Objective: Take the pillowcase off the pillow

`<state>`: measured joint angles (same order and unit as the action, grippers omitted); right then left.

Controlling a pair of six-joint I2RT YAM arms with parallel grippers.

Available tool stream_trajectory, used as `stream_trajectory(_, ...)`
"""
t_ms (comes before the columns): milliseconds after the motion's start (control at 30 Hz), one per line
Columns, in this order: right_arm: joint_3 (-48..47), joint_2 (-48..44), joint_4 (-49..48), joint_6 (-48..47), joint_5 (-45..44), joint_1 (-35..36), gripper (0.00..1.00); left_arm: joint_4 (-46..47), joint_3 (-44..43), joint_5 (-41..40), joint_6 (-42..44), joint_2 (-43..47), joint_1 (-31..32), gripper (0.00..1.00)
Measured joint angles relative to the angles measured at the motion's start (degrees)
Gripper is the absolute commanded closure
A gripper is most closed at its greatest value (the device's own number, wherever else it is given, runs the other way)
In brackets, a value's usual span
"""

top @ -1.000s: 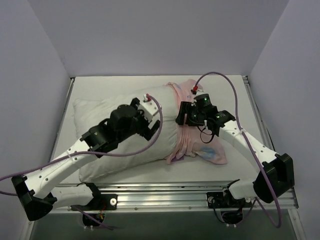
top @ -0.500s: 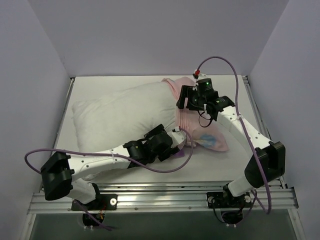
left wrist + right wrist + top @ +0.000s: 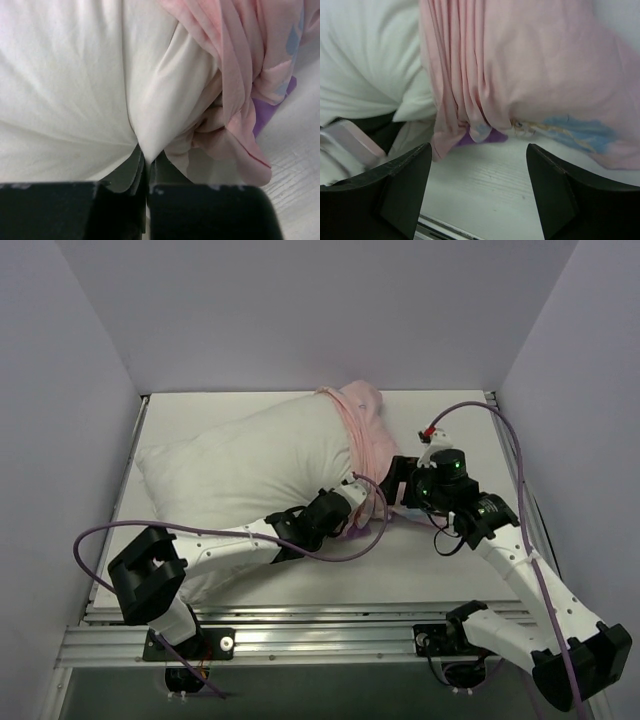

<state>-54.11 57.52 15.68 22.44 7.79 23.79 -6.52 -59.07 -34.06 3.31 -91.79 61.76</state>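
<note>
- The left end effector (image 3: 145, 156), jaws pressed together, pinches a fold of the plain white pillow (image 3: 65, 75) on its near side, just beside the bunched hem of the pillowcase (image 3: 240, 75)
- The right end effector (image 3: 477, 150) hangs with its fingers spread wide and nothing between them, well above the surface (image 3: 430, 560), facing the gathered pink folds and the purple patch showing beneath them
- The pillow lies slantwise from the left edge of the surface toward the middle of the far edge; the pillowcase covers only its right end, rucked into a tight band, with a loose printed flap lying flat toward the right edge
- The job looks well advanced, with most of the pillow bare; the step in hand appears to be the left end effector anchoring the pillow while the right one is placed to take the pillowcase
- To do it well, the right end effector should likely close on the pink folds alone, deep enough to gather several layers, without catching the white pillow underneath
- The pull would best run along the pillow's length, toward the far-right corner, so the band slides off the end rather than tightening round it
- The anchor is a thin pinch and may slip under a sharp tug, so a slow, steady draw seems safer; the left jaws sit close enough to the hem that they could trap it
</note>
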Motion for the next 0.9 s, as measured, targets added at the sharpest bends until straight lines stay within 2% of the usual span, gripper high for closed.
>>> stream_trajectory(267, 11.0, 0.9, -1.6, 1.7, 5.3, 0.4, 0.27, -3.3, -4.1, 3.0, -2.8, 0.8, -2.8, 0.98)
stream_trajectory(667, 10.7, 14.7, -15.5, 2.1, 7.6, 1.7, 0.27, -10.4, -7.9, 5.7, -4.7, 5.5, -5.1, 0.98)
stream_trajectory(867, 8.2, 20.7, -19.9, 3.4, 7.3, 2.3, 0.32, -12.0, -8.1, 6.0, -5.5, 6.5, -5.2, 0.98)
stream_trajectory(900, 7.5, 21.3, -20.0, 3.5, 7.1, 2.5, 0.39, -12.2, -8.2, 6.0, -5.7, 6.5, -5.3, 0.98)
